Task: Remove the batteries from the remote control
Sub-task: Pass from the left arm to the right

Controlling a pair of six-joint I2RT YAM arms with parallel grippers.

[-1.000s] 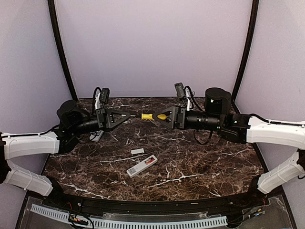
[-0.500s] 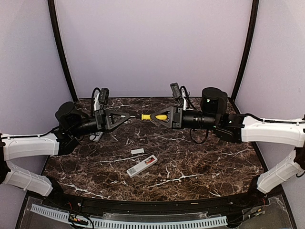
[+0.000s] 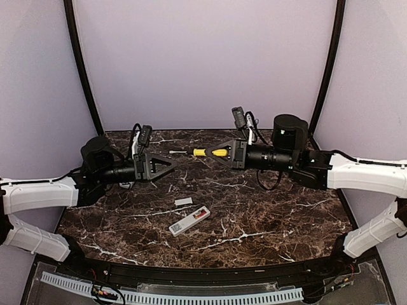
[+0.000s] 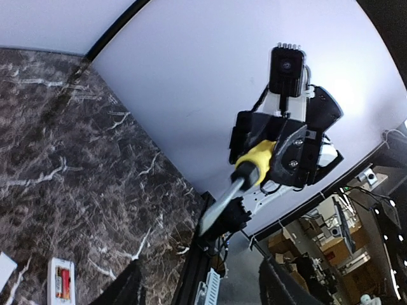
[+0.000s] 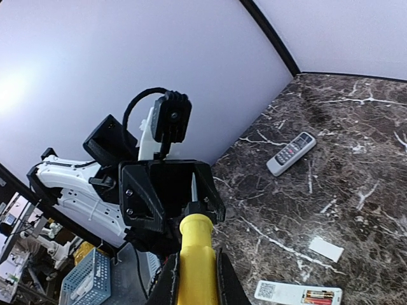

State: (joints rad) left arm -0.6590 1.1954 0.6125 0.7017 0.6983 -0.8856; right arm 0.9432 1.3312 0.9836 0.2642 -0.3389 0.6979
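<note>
Just above the frame centre, the right gripper (image 3: 220, 152) is clamping the yellow-handled metal stick tool (image 3: 205, 152). To its left, the left gripper (image 3: 170, 164) is standing half open and gripping nothing.

Both arms reach inward, level, facing each other; left gripper (image 3: 172, 164) jaws parted, empty. Right gripper (image 3: 219, 153) jaws clamped on the yellow-handled tool (image 3: 200, 152).

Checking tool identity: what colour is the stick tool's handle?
Yellow; the handle shows best in the right wrist view.
</note>
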